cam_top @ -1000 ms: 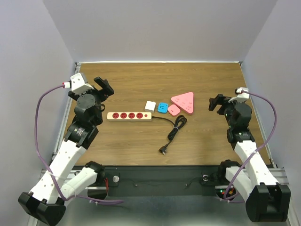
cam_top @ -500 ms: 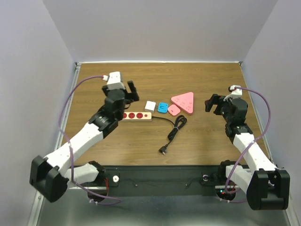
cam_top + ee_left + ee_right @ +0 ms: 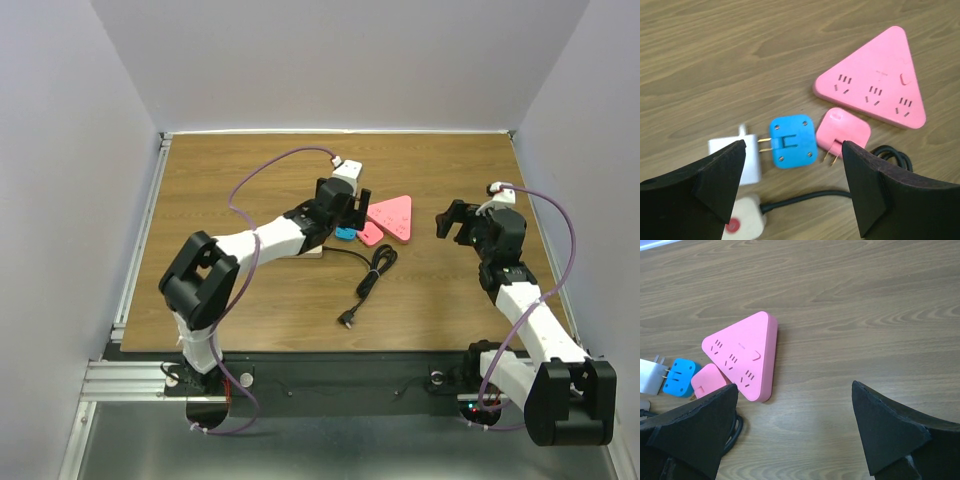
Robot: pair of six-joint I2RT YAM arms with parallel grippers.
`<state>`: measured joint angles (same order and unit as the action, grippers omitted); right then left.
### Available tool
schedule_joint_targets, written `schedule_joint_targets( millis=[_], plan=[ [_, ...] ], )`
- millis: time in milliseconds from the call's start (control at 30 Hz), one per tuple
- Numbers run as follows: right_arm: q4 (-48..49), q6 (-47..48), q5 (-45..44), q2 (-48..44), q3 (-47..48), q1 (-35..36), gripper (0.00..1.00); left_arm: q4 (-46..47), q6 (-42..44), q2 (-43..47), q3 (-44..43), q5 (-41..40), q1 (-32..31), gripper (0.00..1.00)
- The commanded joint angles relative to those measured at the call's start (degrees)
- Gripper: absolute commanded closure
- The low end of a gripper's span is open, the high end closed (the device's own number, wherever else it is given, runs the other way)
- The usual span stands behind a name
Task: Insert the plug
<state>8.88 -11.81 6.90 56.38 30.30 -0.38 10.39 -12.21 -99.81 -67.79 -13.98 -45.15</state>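
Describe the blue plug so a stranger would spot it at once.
Find the pink triangular strip on the table. Three small square plugs lie in a row beside it. The blue plug is the middle one, between the white plug and the pink plug, and the only blue thing there.

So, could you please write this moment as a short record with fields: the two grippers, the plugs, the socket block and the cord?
left gripper: open, holding nothing, above the blue plug
right gripper: open, holding nothing, to the right of the pink triangular socket block
plugs: white plug, blue plug and pink plug lie in a row on the table, prongs showing
socket block: all its visible sockets are empty
black cord: coiled, its end plug lies free
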Motion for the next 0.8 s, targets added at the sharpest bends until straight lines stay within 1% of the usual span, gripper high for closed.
schedule_joint_targets(
  millis=[0,100,167,300,533,700,767],
  plan=[
    [0.34,-0.67,-0.13,-0.75,3.09,0.21,0.00,-1.69,-0.70,-2.57,-7.26,6.41,0.32,0.14],
    [0.17,-0.67,-0.57,-1.18,3.01,0.21,0.00,-4.31,-3.25,-5.13,-8.67,5.81,0.41,0.14],
    [0.17,-0.75,-0.57,-1.45,2.92,0.21,0.00,-5.29,-4.49,-6.45,-8.68,5.01,0.58,0.16],
    [0.17,-1.02,-0.83,-1.36,2.92,0.21,0.00,-6.00,-7.47,-7.68,-7.36,6.06,1.11,0.21],
    [0.17,-1.19,-0.74,-1.36,2.83,0.21,0.00,-6.61,-8.88,-9.87,-6.65,6.68,1.29,0.23],
    [-0.01,-1.28,-0.83,-1.98,2.57,0.21,0.00,-6.44,-9.76,-10.76,-5.86,5.37,2.08,0.23],
    [-0.09,-1.19,-0.83,-1.98,2.57,0.21,0.00,-6.35,-9.94,-10.76,-5.69,3.70,2.34,0.23]
  ],
)
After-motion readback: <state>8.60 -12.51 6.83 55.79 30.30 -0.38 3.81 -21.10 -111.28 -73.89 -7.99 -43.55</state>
